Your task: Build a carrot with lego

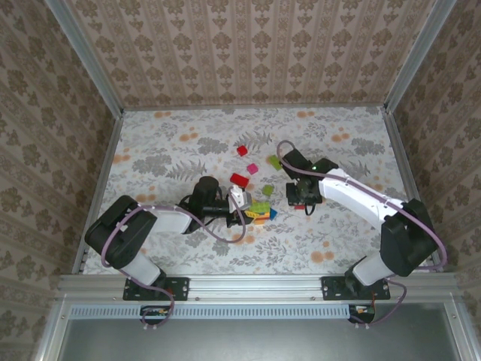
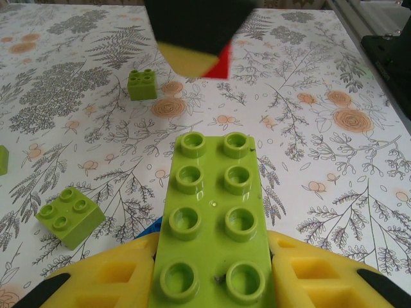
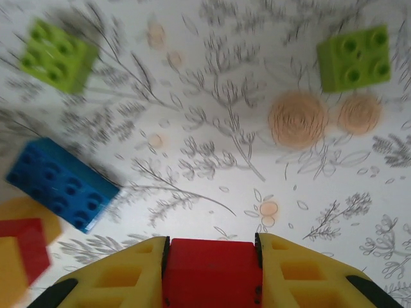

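Note:
My left gripper is shut on a long lime-green lego brick, studs facing the camera, sticking out forward over the table. In the top view this gripper sits at mid-table with the green brick pointing right. My right gripper is shut on a red lego brick well above the table, and it stands close by to the right. A blue brick and two small green bricks lie loose below it.
Loose bricks lie behind the grippers: two red ones, a magenta one and a green one. Small green bricks lie left of the held green brick. The metal frame rail borders the floral table.

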You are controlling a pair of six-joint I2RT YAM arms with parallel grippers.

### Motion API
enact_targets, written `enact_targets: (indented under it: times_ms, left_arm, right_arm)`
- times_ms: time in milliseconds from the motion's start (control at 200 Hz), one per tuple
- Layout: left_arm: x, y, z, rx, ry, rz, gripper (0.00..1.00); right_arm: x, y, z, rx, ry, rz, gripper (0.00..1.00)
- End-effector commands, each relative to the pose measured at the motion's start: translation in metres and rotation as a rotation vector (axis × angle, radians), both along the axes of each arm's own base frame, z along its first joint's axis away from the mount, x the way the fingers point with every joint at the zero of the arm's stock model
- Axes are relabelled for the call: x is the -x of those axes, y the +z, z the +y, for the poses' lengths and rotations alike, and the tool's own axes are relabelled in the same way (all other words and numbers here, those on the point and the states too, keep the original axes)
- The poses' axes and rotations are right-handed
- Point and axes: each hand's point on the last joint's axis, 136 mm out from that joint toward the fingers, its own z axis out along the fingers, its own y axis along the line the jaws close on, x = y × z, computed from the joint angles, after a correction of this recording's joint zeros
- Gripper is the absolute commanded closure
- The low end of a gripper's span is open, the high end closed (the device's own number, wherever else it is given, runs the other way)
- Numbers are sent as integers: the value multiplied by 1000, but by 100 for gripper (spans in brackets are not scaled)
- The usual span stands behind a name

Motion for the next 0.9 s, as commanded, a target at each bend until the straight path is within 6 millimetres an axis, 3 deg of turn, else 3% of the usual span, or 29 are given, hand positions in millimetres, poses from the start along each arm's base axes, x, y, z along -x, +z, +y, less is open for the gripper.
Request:
enact_targets:
  times_ms: [0, 155, 405, 655, 895]
  left_arm:
    - [13, -30, 9, -92, -18, 80, 63]
    - [13, -30, 8, -97, -20, 83, 63]
    - [13, -31, 7, -102, -23, 84, 63]
    - [12, -33, 7, -107, -23, 87, 63]
    - [12, -33, 7, -109, -23, 88, 63]
  right_arm:
    - [6, -23, 4, -24, -9, 35, 73]
    - [13, -49, 4, -29, -23, 76, 73]
    - [16, -74, 4, -17, -27, 110, 69]
    - [15, -73, 2, -7, -23, 108, 52]
    - [19, -62, 0, -20, -20, 95, 50]
